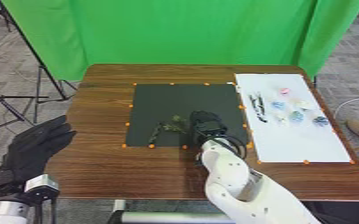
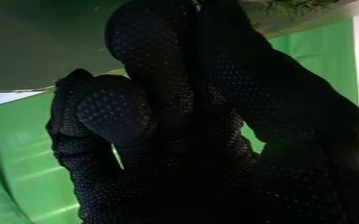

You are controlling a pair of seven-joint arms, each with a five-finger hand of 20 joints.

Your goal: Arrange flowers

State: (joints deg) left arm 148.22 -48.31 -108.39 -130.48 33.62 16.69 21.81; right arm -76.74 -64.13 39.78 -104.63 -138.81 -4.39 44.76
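head view shows flowers (image 1: 296,116), relaxed left hand (image 1: 28,149) and right hand (image 1: 207,125); wrist view shows curled fingers (image 2: 113,111).

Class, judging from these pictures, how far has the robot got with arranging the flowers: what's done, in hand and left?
It looks like an early stage. Done: some greenery lies on the black mat. In hand: the right hand is over the mat beside that greenery; whether it holds a piece, I cannot tell. Left: small flowers are on the white sheet, presumably still to be placed.

No readable text or labels anywhere here.
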